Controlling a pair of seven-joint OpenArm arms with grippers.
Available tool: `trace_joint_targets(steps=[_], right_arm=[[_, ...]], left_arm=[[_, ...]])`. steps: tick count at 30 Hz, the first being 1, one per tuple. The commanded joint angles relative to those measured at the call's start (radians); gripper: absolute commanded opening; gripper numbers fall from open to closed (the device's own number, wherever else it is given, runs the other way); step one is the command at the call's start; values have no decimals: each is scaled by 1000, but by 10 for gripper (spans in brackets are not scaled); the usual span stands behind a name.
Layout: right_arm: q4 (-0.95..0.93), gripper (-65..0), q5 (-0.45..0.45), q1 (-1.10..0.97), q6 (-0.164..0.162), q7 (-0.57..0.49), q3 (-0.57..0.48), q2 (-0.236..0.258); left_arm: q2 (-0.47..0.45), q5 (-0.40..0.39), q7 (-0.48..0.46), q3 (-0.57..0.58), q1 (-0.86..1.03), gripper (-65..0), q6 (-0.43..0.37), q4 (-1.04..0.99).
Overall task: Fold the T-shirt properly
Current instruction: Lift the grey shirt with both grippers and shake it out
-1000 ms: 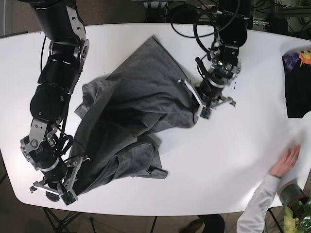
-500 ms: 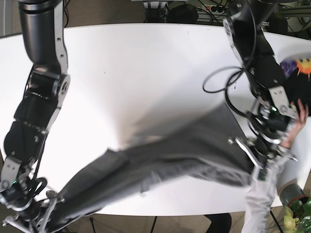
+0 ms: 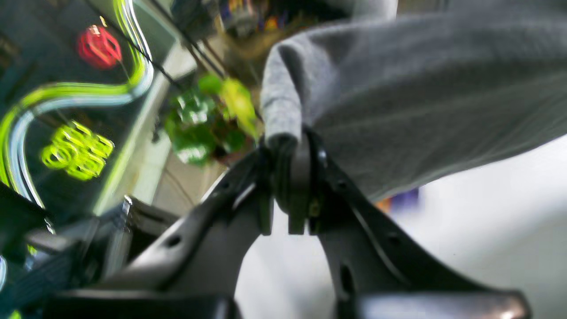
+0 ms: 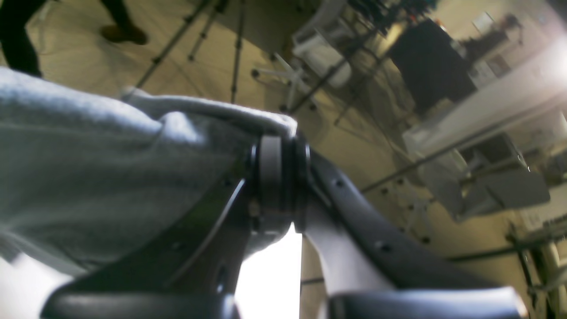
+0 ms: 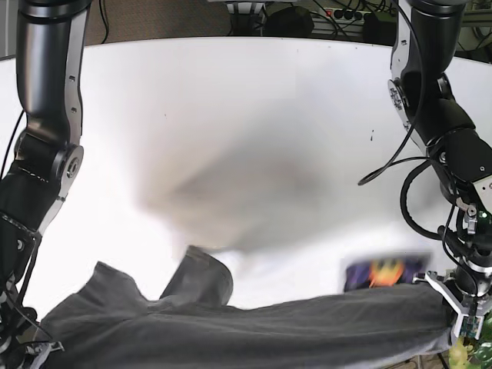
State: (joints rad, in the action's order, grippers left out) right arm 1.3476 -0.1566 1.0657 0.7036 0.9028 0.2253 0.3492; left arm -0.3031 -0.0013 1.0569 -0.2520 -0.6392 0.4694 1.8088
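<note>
The grey T-shirt (image 5: 254,327) hangs stretched in a long band along the front edge of the table, blurred by motion. My left gripper (image 5: 451,305), at the lower right of the base view, is shut on one end of it. The left wrist view shows those jaws (image 3: 290,148) pinching a rolled edge of the T-shirt (image 3: 421,88). My right gripper (image 5: 32,350) is at the lower left corner, mostly cut off. In the right wrist view it (image 4: 279,144) is shut on a hem of the T-shirt (image 4: 88,177), out past the table over the floor.
The white table (image 5: 231,100) fills the base view, with a blurred shadow at its middle. A dark garment with an orange and purple print (image 5: 383,273) lies near the front right. A potted plant (image 5: 480,354) stands at the right corner. Tripod legs (image 4: 212,40) stand on the floor.
Both arms have swung toward the table's front edge, lifting the T-shirt high off the table and stretching it between them. The person's hand has left the view.
</note>
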Motion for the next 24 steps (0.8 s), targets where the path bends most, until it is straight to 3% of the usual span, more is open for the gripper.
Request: trace_joint_targets(steps=[1, 5, 10, 19, 24], right_arm=[[26, -631, 5, -23, -5, 2, 18, 6], [92, -631, 7, -140, -5, 42, 136, -5], [183, -631, 9, -331, -5, 45, 188, -43], [364, -631, 9, -669, -5, 45, 303, -155], [422, -631, 9, -803, -5, 45, 351, -207]], left_arm=[[-5, -1, -19, -31, -15, -650, -5, 9], [-3, -1, -34, -63, 58, -650, 22, 7], [-1, -1, -83, -68, 181, -650, 55, 9], [11, -3, -122, -120, 422, -650, 61, 56], [40, -1, -120, -195, 525, -650, 150, 64]])
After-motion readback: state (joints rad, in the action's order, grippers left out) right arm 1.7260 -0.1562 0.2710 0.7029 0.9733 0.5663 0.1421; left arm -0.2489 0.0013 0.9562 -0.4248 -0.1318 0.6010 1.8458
